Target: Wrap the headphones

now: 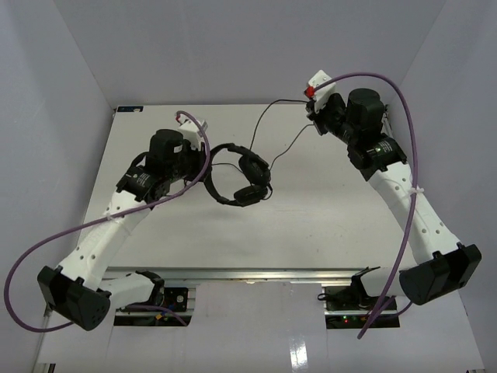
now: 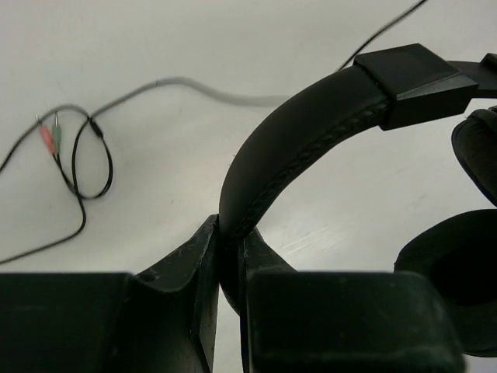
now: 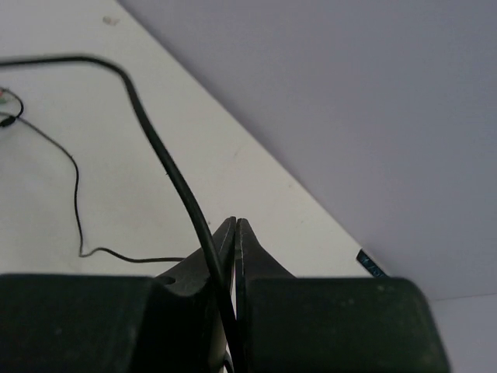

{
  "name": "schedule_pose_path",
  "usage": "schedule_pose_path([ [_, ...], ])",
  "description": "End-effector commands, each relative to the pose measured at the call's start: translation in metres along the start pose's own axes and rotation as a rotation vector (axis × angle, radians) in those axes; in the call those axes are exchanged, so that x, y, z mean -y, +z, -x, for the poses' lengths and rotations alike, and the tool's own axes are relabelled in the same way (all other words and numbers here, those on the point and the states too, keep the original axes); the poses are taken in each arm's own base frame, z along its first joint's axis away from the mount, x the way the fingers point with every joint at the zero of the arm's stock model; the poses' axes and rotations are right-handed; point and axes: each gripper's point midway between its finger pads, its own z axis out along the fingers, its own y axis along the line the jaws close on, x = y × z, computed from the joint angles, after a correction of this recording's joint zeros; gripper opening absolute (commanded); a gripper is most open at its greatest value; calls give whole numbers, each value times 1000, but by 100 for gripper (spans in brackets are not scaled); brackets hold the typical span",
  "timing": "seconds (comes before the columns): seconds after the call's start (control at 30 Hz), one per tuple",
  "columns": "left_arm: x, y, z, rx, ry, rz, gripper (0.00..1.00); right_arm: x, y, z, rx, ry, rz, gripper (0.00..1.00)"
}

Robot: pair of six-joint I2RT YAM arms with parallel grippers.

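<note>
My left gripper (image 2: 229,235) is closed tight on the padded headband (image 2: 299,148) of the headphones (image 1: 247,180), which hang over the middle of the table (image 1: 326,221) with both earcups on the side away from my fingers. My right gripper (image 3: 235,233) is raised near the far right corner. Its two fingers are pressed together on the thin black cable (image 3: 172,172), which runs from there back to the headphones.
</note>
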Motion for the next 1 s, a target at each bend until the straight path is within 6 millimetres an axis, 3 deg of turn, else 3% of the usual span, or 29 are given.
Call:
schedule_pose_path([
  [0.0, -12, 17, -34, -150, 67, 23, 0, 18, -17, 76, 165, -43, -64, 8],
  [0.1, -4, 34, -41, -204, 73, -34, 0, -3, -17, 108, 228, -86, -19, 8],
  [0.23, 12, 53, -48, -261, 80, -110, 0, -38, -7, 130, 270, -121, 52, 8],
  [0.37, 29, 62, -59, -304, 104, -172, 0, -42, 6, 142, 288, -121, 43, 8],
  [0.47, 45, 60, -65, -312, 127, -208, 0, -41, 27, 132, 248, -120, 23, 8],
  [0.7, 56, 32, -63, -236, 122, -255, 0, -27, 54, 100, 157, -115, -78, 8],
  [0.97, 63, 0, -56, -184, 150, -296, 0, -39, 87, 75, 102, -79, -37, 8],
])
